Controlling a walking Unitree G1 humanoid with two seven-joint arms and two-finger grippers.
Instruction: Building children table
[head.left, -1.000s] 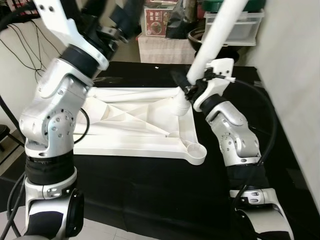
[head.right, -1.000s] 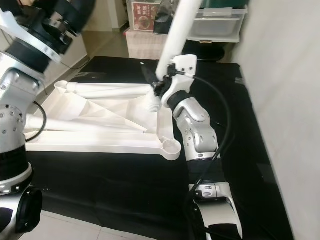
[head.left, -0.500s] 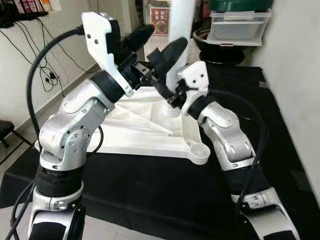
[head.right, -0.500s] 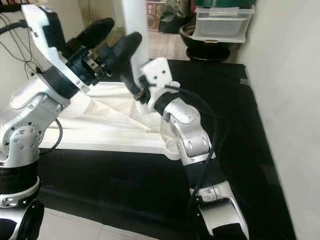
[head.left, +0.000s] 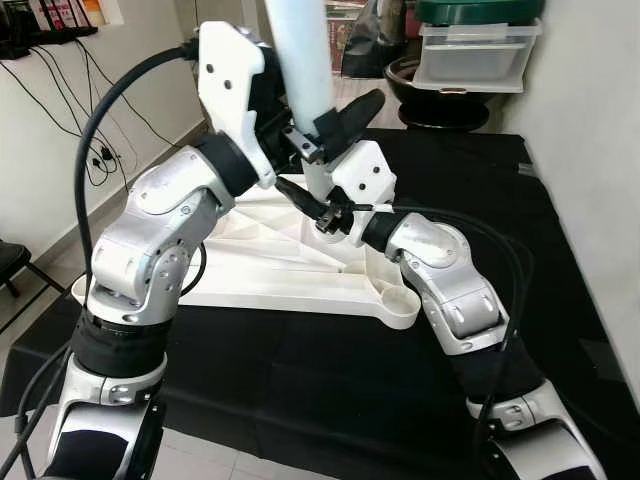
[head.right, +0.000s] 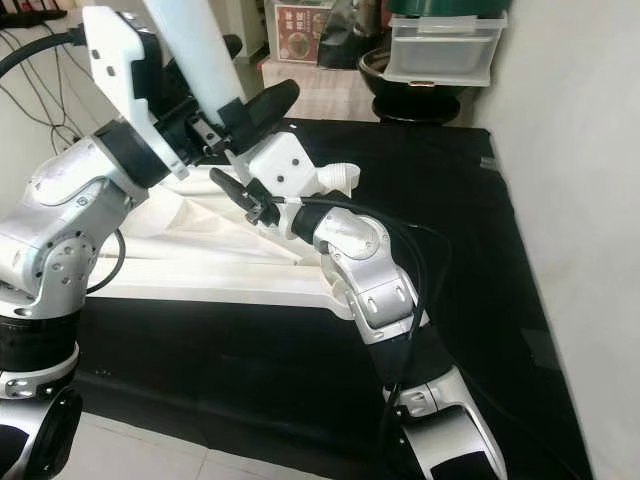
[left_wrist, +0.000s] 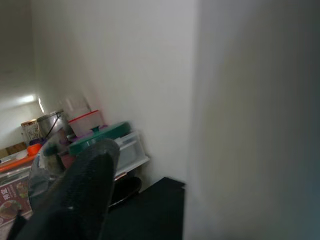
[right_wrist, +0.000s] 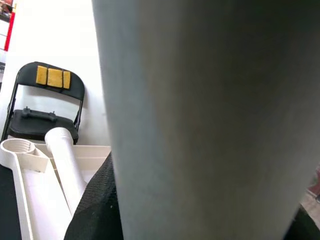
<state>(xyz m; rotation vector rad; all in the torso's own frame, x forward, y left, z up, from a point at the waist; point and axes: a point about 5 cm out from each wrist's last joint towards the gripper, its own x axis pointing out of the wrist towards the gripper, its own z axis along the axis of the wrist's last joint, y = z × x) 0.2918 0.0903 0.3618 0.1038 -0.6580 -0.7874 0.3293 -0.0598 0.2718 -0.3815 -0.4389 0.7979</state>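
Item: white table top (head.left: 300, 265), lying upside down on a black mat (head.left: 330, 380), two loose legs (right_wrist: 67, 165) resting on it.

Item: white table leg (head.left: 303, 60), raised and tilted above the table top. We hold it with the right gripper: left gripper (head.left: 318, 118) open at its shaft, right gripper (head.right: 262, 205) just below, fingers closed around its lower end.

Background: storage bin (head.left: 470, 55), folding chair (right_wrist: 42, 107).
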